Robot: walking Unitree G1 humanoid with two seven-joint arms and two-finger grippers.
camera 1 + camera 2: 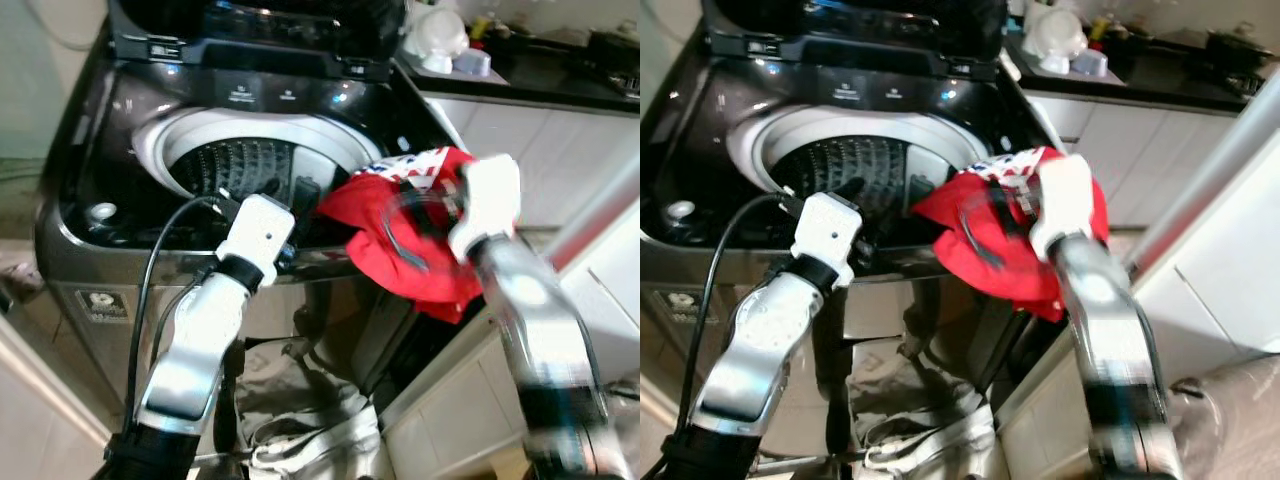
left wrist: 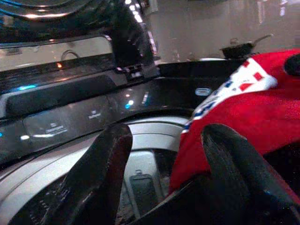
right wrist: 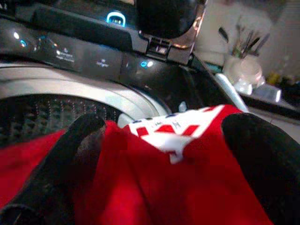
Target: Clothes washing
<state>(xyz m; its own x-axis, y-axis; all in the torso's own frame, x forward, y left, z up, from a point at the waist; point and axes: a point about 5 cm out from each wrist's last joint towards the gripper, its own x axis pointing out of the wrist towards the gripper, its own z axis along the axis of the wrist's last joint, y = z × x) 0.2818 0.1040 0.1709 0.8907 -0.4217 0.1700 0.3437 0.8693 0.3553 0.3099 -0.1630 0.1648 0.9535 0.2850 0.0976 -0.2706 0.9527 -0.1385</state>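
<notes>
The dark top-load washing machine (image 1: 130, 130) stands with its lid up and its drum (image 1: 240, 165) exposed. A red garment (image 1: 400, 240) with a white and blue print hangs over the machine's right front rim, partly outside the tub. My right gripper (image 1: 420, 212) is open at it from the right; in the right wrist view the red garment (image 3: 164, 178) bunches between the two black fingers (image 3: 79, 154). My left gripper (image 1: 290, 190) is open at the drum's front rim, just left of the garment, with nothing between its fingers (image 2: 101, 173).
Grey and white laundry (image 1: 300, 420) lies low on the floor in front of the washer. A counter (image 1: 530, 75) with white dishes (image 1: 440, 40) runs to the right above white cabinets (image 1: 560, 150). A black cable (image 1: 150, 270) loops beside my left arm.
</notes>
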